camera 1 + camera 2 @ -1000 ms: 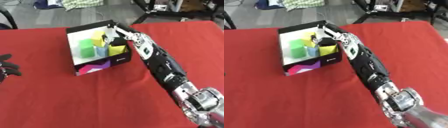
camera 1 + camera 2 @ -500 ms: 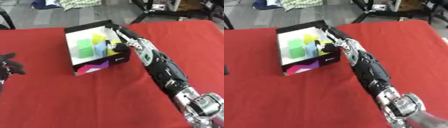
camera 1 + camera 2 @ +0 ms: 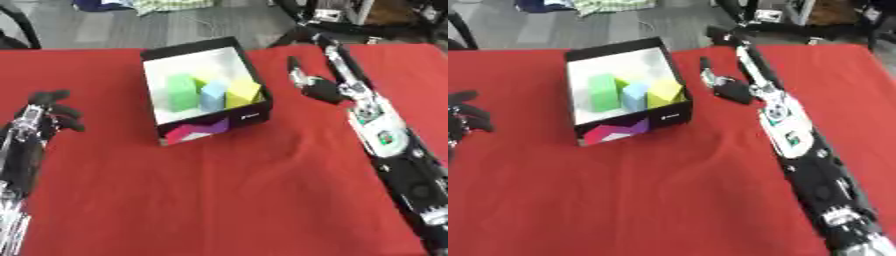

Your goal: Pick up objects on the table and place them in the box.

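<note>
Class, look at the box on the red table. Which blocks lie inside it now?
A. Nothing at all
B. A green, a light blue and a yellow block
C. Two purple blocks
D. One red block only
B: inside the box a green block, a light blue block and a yellow block sit side by side.

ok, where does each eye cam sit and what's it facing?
Left eye view: in the head, looking down at the box on the red table; left hand at left edge, right hand beside the box.
Right eye view: in the head too, same scene set further left; left hand is cut at the edge.
Shared: box, both hands, table.
</note>
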Controlling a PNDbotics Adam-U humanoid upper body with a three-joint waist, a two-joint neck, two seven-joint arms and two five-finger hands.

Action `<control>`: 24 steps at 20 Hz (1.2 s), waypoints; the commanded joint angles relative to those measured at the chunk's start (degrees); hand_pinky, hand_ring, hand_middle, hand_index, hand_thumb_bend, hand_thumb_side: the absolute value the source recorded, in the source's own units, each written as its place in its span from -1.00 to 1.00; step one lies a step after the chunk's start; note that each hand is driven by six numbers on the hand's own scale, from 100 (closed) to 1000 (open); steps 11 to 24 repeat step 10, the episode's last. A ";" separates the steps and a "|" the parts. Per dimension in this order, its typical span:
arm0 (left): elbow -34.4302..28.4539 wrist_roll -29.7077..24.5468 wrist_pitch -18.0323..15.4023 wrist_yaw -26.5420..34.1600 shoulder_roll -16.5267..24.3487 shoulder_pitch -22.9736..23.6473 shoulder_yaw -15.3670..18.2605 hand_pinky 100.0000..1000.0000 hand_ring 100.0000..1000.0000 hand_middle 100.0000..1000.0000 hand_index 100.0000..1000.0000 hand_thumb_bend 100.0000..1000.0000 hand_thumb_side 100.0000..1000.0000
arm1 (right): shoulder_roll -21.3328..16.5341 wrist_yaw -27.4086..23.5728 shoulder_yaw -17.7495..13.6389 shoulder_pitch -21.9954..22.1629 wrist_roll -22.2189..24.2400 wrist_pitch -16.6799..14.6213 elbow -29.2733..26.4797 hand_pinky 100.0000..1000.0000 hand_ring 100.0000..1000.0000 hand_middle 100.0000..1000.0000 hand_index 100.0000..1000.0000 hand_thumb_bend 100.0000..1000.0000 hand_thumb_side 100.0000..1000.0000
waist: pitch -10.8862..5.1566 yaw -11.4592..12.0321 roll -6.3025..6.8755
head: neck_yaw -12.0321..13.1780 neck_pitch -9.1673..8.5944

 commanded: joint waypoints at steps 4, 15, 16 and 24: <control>-1.17 1.40 -0.92 -0.28 1.09 0.50 0.86 0.56 -0.03 0.02 0.63 -0.89 0.86 | -0.02 -10.48 -5.09 10.62 3.65 3.97 -13.95 1.00 0.67 0.58 0.84 -1.00 0.13 | -0.61 -0.97 -0.91 | 2.77 0.35; -0.63 1.88 -1.54 -0.72 0.07 2.09 0.90 0.56 -0.02 0.03 0.63 -0.89 0.87 | 3.23 -14.27 -7.28 19.99 5.39 5.15 -17.34 1.00 0.66 0.56 0.83 -1.00 0.27 | -0.95 -1.87 -0.85 | 4.26 0.35; -0.63 1.88 -1.54 -0.72 0.07 2.09 0.90 0.56 -0.02 0.03 0.63 -0.89 0.87 | 3.23 -14.27 -7.28 19.99 5.39 5.15 -17.34 1.00 0.66 0.56 0.83 -1.00 0.27 | -0.95 -1.87 -0.85 | 4.26 0.35; -0.63 1.88 -1.54 -0.72 0.07 2.09 0.90 0.56 -0.02 0.03 0.63 -0.89 0.87 | 3.23 -14.27 -7.28 19.99 5.39 5.15 -17.34 1.00 0.66 0.56 0.83 -1.00 0.27 | -0.95 -1.87 -0.85 | 4.26 0.35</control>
